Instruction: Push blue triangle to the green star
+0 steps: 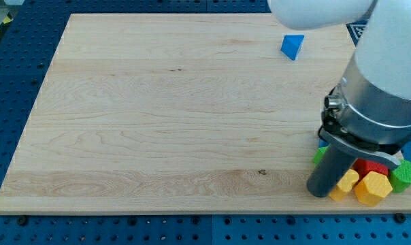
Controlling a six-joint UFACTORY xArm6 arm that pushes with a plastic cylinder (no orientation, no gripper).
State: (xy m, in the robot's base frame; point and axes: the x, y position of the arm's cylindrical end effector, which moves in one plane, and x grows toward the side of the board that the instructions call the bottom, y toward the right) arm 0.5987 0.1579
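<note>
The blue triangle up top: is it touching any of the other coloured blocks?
Apart. The camera view shows the blue triangle alone near the view's top, with bare board between it and the block cluster at the bottom right, near my tip.

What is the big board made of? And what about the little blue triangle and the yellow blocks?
The board looks like pale wood with a smooth, matte finish: you can see long grain lines and a small dark knot. The blue triangle and the yellow blocks have solid, even colour with no grain showing, so they could be painted wood or plastic; the picture cannot settle which.
</note>
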